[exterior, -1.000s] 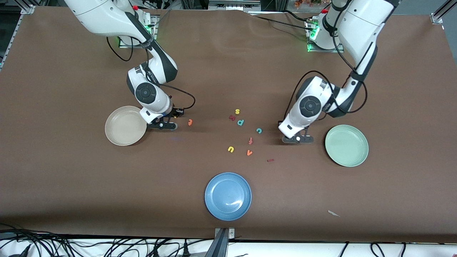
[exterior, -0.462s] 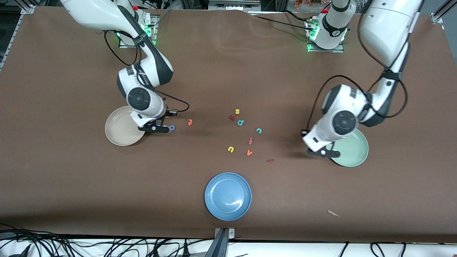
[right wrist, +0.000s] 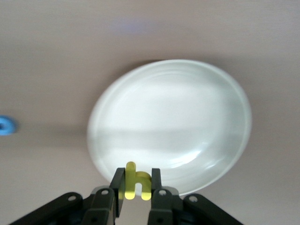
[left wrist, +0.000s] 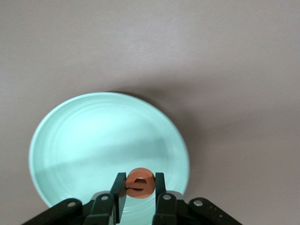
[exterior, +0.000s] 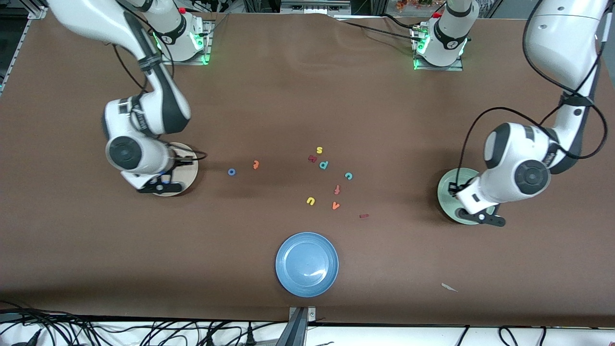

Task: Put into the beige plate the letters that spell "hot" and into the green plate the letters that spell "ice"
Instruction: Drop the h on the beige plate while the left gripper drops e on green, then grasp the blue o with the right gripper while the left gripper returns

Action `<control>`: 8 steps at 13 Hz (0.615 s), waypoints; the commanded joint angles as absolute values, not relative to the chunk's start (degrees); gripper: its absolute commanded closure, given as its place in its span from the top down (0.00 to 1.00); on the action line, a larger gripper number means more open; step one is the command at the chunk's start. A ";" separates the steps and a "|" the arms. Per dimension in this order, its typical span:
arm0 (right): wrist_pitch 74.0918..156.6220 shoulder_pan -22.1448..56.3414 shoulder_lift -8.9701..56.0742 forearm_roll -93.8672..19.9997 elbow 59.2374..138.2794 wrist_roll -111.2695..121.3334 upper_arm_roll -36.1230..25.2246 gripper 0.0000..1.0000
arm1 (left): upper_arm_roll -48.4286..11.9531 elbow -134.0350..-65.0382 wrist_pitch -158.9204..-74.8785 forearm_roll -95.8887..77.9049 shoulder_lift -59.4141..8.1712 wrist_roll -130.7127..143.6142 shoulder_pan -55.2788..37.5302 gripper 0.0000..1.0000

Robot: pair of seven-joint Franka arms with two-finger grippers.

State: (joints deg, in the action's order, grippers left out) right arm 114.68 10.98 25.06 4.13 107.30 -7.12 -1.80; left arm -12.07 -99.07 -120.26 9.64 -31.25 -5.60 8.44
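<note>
Left gripper [left wrist: 139, 187]: it hangs over the edge of the green plate [left wrist: 70, 140], its two fingers pinched on the orange "e" [left wrist: 139, 182], which sits upright between the pads.
Right gripper [right wrist: 137, 185]: it hangs over the edge of the beige plate [right wrist: 187, 117], fingers closed on the yellow "h" [right wrist: 136, 185].
Green plate: at the left arm's end of the table, partly covered in the front view [exterior: 444, 192] by the left arm's wrist; nothing lies on the part of it that shows.
Beige plate: at the right arm's end of the table, mostly hidden in the front view [exterior: 190, 175] by the right arm; what shows of its dish is bare.
Blue "o" [exterior: 231, 171]: on the table between the beige plate and the cluster of letters, apart from both.
Orange "t" [exterior: 256, 165]: on the table just beside the blue "o", toward the cluster.
Teal "c" [exterior: 349, 176]: on the table at the cluster's edge toward the green plate.
Dark red "i" [exterior: 364, 216]: flat on the table, nearer the front camera than the teal "c".
Other letters: a yellow "s" [exterior: 319, 150], teal "p" [exterior: 324, 165], yellow "u" [exterior: 311, 201], orange "v" [exterior: 336, 205] and a reddish "f" [exterior: 337, 189] lie loose mid-table.
Blue plate [exterior: 288, 278]: near the table's front edge, nearer the front camera than the cluster.
</note>
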 commanded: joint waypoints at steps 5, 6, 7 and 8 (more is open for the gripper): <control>118.74 5.10 29.62 4.13 107.05 3.87 -2.20 0.42 | -12.48 -97.57 -119.27 15.38 -31.82 -6.86 10.20 1.00; 118.74 5.10 29.62 3.96 107.05 3.78 -2.20 0.76 | -12.65 -96.08 -118.75 14.68 -31.90 -6.68 10.11 1.00; 118.39 5.10 29.53 3.69 106.96 3.43 -2.11 0.97 | -13.00 -95.02 -118.22 14.24 -31.82 -5.64 9.93 1.00; 118.13 5.36 29.10 3.52 106.96 2.99 -1.94 0.98 | -13.44 -93.88 -118.04 12.59 -31.99 -3.10 9.32 1.00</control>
State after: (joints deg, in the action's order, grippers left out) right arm 118.72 5.45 29.79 4.12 107.25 2.77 -2.56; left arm -12.60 -96.48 -120.06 13.48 -32.26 -5.66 10.03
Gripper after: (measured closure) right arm 0.476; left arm 0.132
